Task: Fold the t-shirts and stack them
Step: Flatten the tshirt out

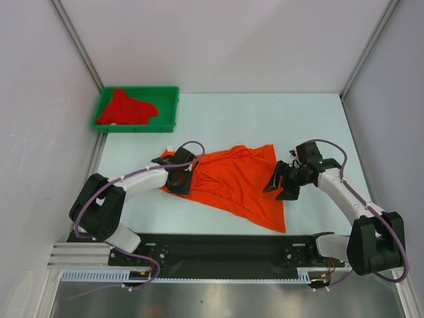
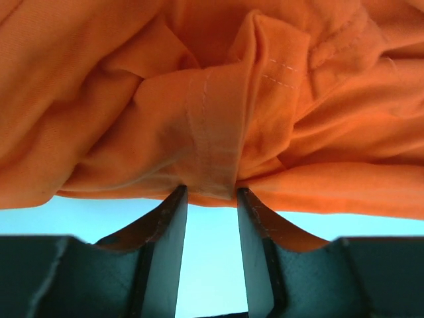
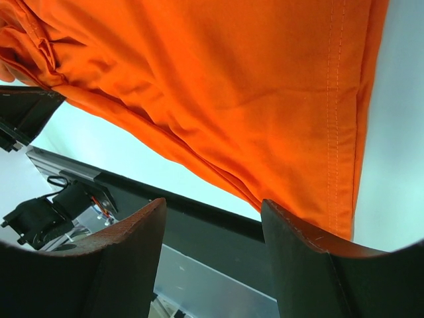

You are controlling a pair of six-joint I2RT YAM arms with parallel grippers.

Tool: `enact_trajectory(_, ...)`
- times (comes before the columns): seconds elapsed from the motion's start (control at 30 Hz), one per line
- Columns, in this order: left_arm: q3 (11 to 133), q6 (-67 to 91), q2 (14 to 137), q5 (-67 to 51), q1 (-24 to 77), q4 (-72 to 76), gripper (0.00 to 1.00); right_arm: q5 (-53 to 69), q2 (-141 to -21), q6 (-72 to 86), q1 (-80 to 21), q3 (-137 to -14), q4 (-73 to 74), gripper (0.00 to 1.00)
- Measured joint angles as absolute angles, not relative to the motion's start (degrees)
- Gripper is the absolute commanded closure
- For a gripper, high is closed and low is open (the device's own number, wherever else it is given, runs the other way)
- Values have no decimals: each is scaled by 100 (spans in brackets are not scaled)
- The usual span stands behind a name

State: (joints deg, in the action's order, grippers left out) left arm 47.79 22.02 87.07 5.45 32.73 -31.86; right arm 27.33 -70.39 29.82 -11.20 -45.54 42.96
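Observation:
The bright orange t-shirt (image 1: 238, 182) lies spread and rumpled on the table between my arms. My left gripper (image 1: 180, 173) is at its bunched left edge. In the left wrist view the jaws (image 2: 211, 192) stand narrowly apart, closing on a stitched hem fold of the orange cloth (image 2: 132, 99), and creases gather toward the tips. My right gripper (image 1: 277, 185) is open at the shirt's right edge. In the right wrist view (image 3: 213, 209) nothing is between the jaws, and the orange cloth (image 3: 232, 86) with its hem lies just beyond them. The red t-shirt (image 1: 126, 109) lies crumpled in the tray.
The green plastic tray (image 1: 169, 109) stands at the back left near the wall. The black base rail (image 1: 225, 248) runs along the near edge and also shows in the right wrist view (image 3: 199, 225). White walls close in left, right and back.

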Motion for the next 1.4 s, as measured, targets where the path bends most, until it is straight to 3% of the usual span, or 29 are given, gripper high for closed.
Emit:
enact_trajectory(0.47,5050,2209,8783,1068,3299,-3345,80,2744,-6934,2864,-1120,-4423,4320,35)
enact_trajectory(0.6,5127,2233,8759,1190,3306,-3420,92,2746,-6906,2836,-1120,-4375,4368,35)
enact_trajectory(0.63,5151,2233,8744,1208,3306,-3441,100,2742,-6897,2832,-1120,-4368,4381,36)
enact_trajectory(0.87,5424,2261,8230,1691,3326,-3905,100,2075,-6853,3011,-1131,-4261,4737,39)
enact_trajectory(1.1,5811,2477,6917,2451,3328,-4440,100,1337,-6525,3662,-1122,-3682,5111,38)
enact_trajectory(1.4,5920,2722,5983,2987,3332,-4840,100,1203,-5367,5413,-1028,-3111,5175,40)
